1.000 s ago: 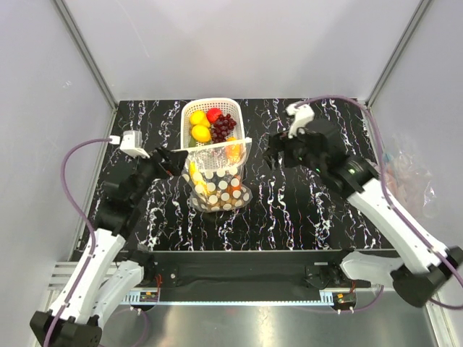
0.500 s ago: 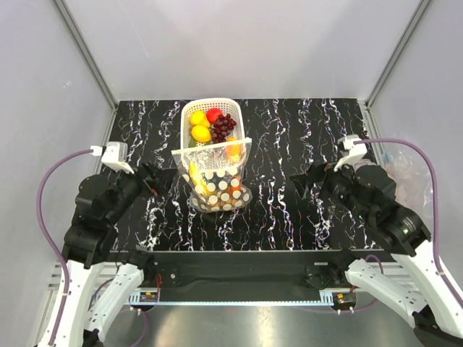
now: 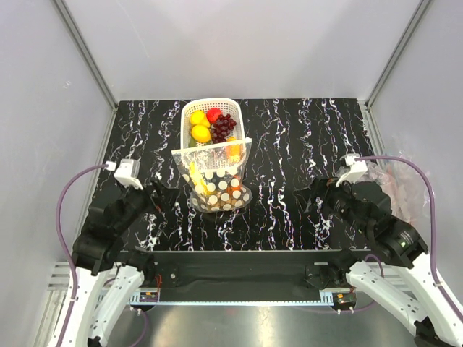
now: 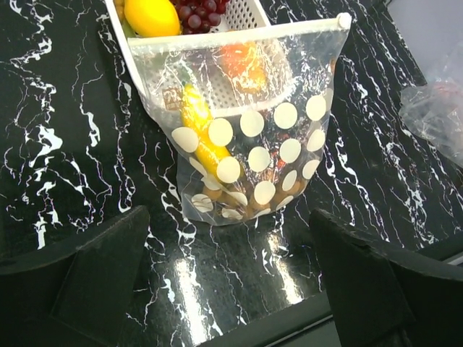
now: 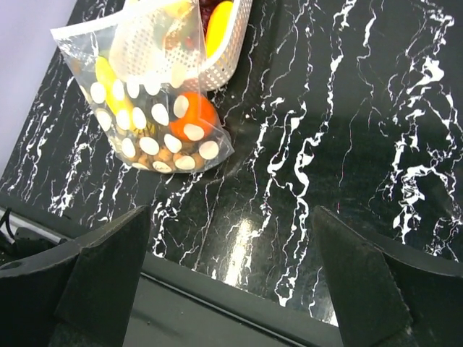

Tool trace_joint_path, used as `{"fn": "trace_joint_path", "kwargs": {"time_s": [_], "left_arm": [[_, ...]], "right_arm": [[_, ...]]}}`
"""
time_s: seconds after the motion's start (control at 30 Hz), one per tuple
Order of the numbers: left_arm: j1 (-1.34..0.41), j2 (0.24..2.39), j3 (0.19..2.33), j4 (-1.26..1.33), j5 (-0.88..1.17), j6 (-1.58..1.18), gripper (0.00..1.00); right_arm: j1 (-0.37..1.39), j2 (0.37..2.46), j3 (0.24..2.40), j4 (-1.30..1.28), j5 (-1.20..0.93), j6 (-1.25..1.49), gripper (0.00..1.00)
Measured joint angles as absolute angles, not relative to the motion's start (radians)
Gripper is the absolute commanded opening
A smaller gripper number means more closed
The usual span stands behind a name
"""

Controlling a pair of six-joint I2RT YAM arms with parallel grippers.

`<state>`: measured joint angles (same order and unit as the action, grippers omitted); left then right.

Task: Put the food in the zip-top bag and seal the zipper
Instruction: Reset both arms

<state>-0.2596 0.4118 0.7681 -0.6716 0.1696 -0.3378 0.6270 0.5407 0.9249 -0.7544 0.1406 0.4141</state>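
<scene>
Heads up: both your left gripper (image 3: 150, 199) and right gripper (image 3: 315, 201) hang with fingers spread wide and nothing in them, well off to either side of the basket (image 3: 184, 119) and nearer you than it.

The zip-top bag (image 3: 217, 181) leans against the basket's near wall, with the banana (image 4: 197, 123), the orange (image 5: 194, 116) and what look like tan grapes sitting low inside. The lemons (image 3: 199, 124), strawberry (image 3: 214, 114) and purple grapes (image 3: 224, 125) are still in the basket, so I'd say you're only partway.

What worries me is that the bag is only propped up. Bump the basket while reaching for a lemon and the bag probably slumps, and if the mouth isn't closed the fruit rolls out. I honestly can't tell from these views whether the zipper strip (image 4: 239, 40) is pressed shut or just lying flat. The film also looks slick, so a pinch might catch only one layer.
</scene>
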Motion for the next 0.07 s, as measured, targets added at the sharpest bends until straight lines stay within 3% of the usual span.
{"fn": "trace_joint_path", "kwargs": {"time_s": [0.07], "left_arm": [[-0.26,0.407,0.768,-0.67,0.17,-0.337,0.99]], "right_arm": [[0.627,0.541,0.914,-0.755,0.14,0.419,1.0]]}}
